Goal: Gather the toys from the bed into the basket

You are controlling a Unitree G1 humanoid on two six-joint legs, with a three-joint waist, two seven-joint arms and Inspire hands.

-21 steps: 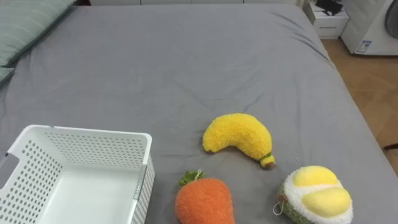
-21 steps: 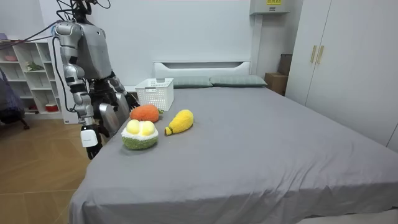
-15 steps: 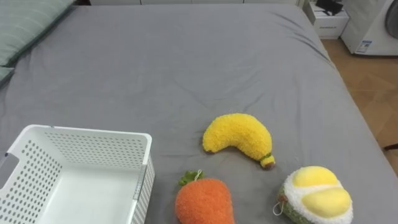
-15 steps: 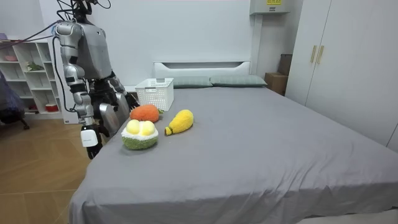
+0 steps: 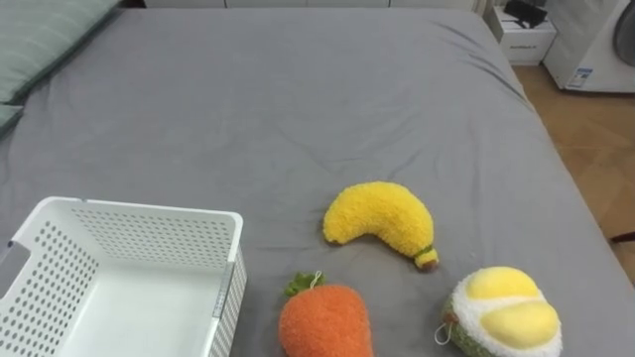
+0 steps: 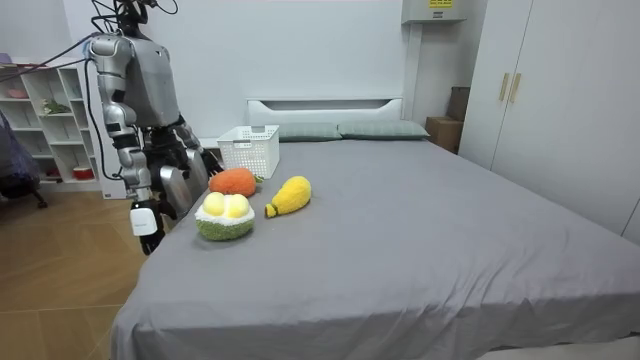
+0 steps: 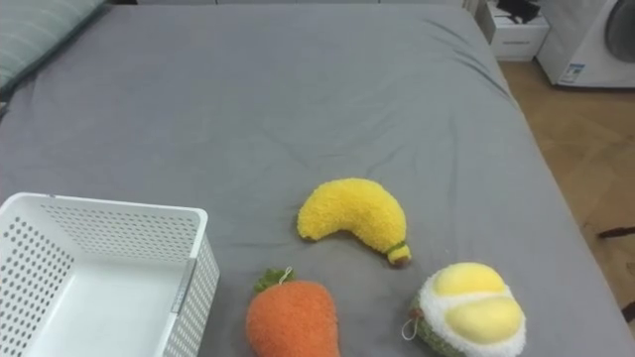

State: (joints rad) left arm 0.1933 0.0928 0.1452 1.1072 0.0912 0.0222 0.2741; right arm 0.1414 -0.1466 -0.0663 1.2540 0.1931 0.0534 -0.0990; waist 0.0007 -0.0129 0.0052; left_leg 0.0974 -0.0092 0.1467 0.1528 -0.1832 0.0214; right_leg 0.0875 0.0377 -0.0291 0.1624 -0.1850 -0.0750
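one banana (image 5: 379,217), one carrot (image 5: 325,321), one durian (image 5: 502,312), one basket (image 5: 139,213).

The robot is seen standing upright at the room view's left, turned toward that view's right. The right arm, the nearer one, is held straight down along the body, with the right hand (image 6: 146,224) hung low beside the leg. The left arm is bent on the far side of the torso, and the left hand (image 6: 203,157) is carried at hip height.
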